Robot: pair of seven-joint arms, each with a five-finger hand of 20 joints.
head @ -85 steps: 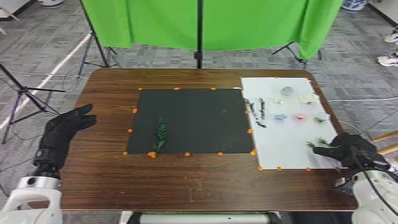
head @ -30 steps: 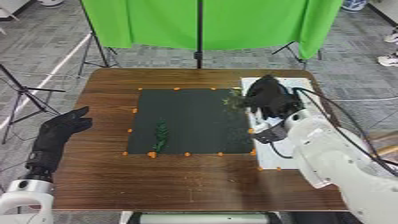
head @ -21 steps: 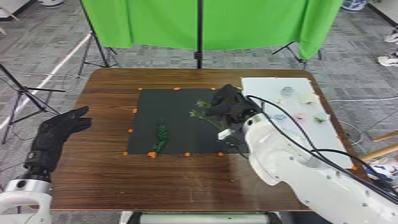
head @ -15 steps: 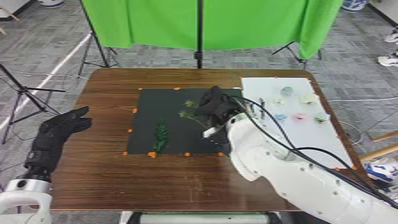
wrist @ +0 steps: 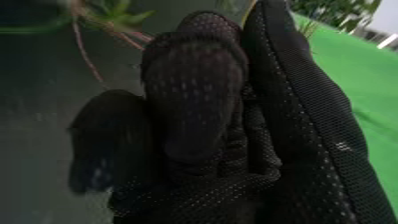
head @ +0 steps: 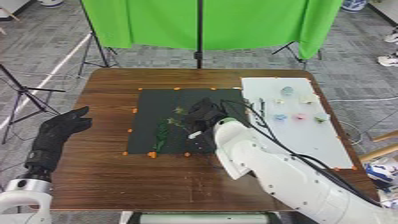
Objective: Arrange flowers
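Clock per head view, 12 = far side. Closest: dark green fern point(head: 162, 137) lying on the black mat point(head: 147, 107), long axis approx. 12-6. L. hand point(head: 67, 124) sits well apart at its 9-10 o'clock, fingers loose, open. R. hand point(head: 206, 112) is the nearer one, fern at its 7-8! And its fingers are closed round the stems point(wrist: 84, 55) of a leafy sprig point(head: 178, 110), tips poking out at the hand's 9 o'clock, just short of the fern. Touching the mat? Can't tell. Next, prob. set it down alongside w/o snagging the fern; key is tips vs. that 12-6 line. Farther: pink flower point(head: 300, 117), blue flower point(head: 281, 118), white sheet point(head: 320, 150), approx. R. hand's 3.
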